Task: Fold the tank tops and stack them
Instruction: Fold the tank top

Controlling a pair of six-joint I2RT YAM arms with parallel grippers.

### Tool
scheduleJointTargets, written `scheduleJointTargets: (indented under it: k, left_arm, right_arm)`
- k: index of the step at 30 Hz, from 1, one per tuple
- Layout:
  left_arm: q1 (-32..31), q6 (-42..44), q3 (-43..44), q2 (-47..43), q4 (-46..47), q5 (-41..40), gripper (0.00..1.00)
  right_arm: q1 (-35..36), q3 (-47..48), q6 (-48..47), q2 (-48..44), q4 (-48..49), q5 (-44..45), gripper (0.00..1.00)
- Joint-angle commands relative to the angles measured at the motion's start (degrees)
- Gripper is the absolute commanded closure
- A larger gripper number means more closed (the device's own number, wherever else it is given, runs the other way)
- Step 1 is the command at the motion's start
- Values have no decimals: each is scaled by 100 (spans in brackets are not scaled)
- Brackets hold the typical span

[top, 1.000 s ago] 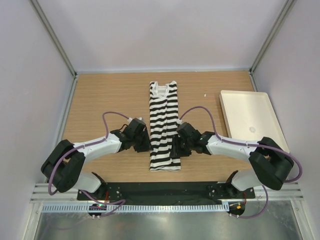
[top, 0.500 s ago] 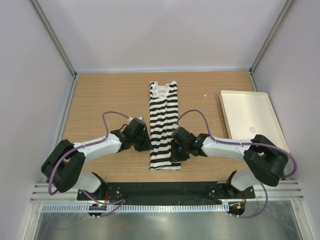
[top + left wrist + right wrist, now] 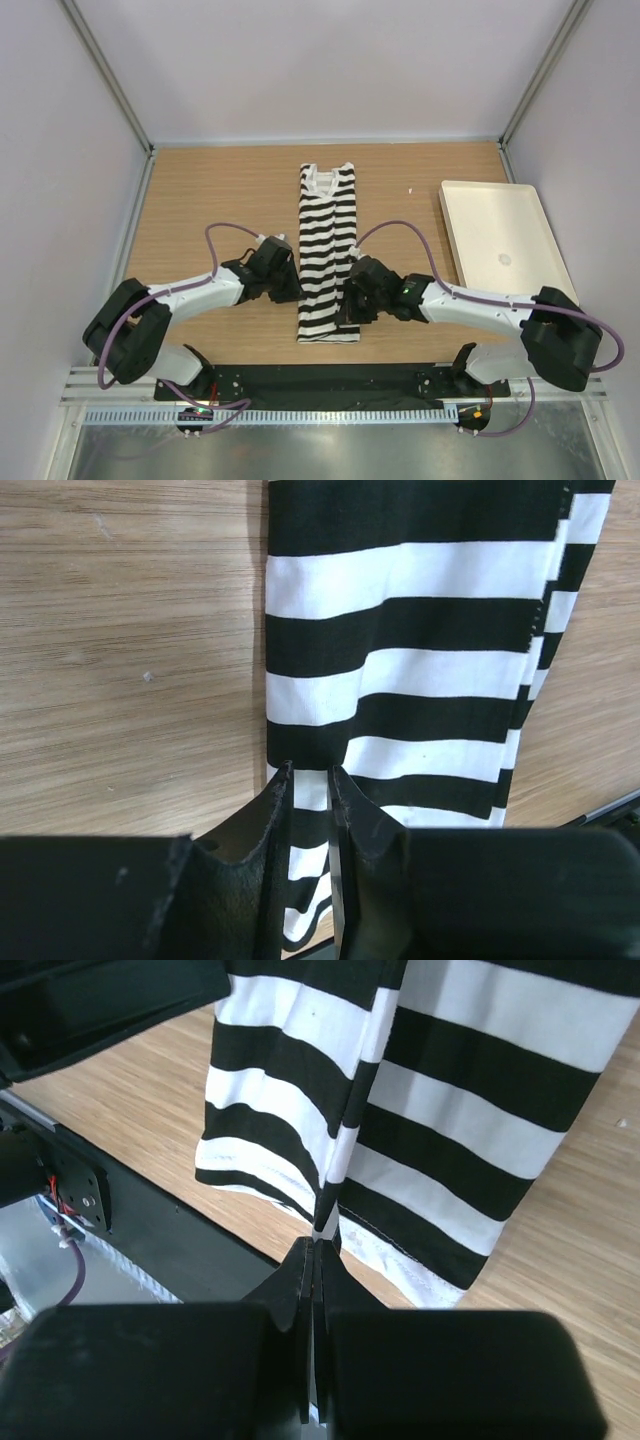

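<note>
the wooden table point(image 3: 200, 200) fills the enclosure floor, with pale walls on three sides and a black mounting plate point(image 3: 330, 382) along its near edge, where both arms are bolted. a plain white tray point(image 3: 495, 240) sits at the right side of the table, well apart from the cloth. the tank top point(image 3: 328, 240) lies in the middle of the table as a long narrow strip of black and white stripes, folded lengthwise – its white-trimmed neck end points to the far wall and its hem lies near the mounting plate. both arms reach in low from either side toward the near half of the strip, each trailing a purple cable. the left gripper point(image 3: 288, 290) is at the strip's left edge; in the left wrist view its fingers point(image 3: 282, 798) stand close together with only a narrow slot between them, and striped cloth point(image 3: 410, 650) fills that slot, so the jaws are pinching the left edge a little up from the hem. the right gripper point(image 3: 350, 302) is at the right edge, across from the left one; in the right wrist view its jaws are pressed tight together at the tips point(image 3: 315, 1248), nipping a thin raised ridge of the tank top point(image 3: 470, 1110) – the cloth runs up to the tips as a sharp crease, with the hem's stitched white edge just beside them and bare wood on either side.
</note>
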Motion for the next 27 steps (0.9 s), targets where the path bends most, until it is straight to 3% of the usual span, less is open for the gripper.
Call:
scheduleJointTargets:
  k: [1, 9, 16, 23, 27]
  left_arm:
    - [35, 121, 41, 51, 170, -36, 80]
    - [35, 130, 15, -98, -40, -167, 81]
    - [17, 104, -29, -695, -480, 43, 76]
    - [-641, -441, -407, -1417, -744, 87, 51]
    - [-958, -862, -714, -1566, -735, 70, 50]
  right_arm:
    - [56, -200, 236, -124, 173, -207, 99]
    - [144, -701, 438, -115, 384, -190, 97]
    - [144, -544, 210, -422, -248, 337, 60]
    - [136, -271, 43, -924, -1171, 925, 56]
    - [144, -481, 60, -933, -1137, 830, 56]
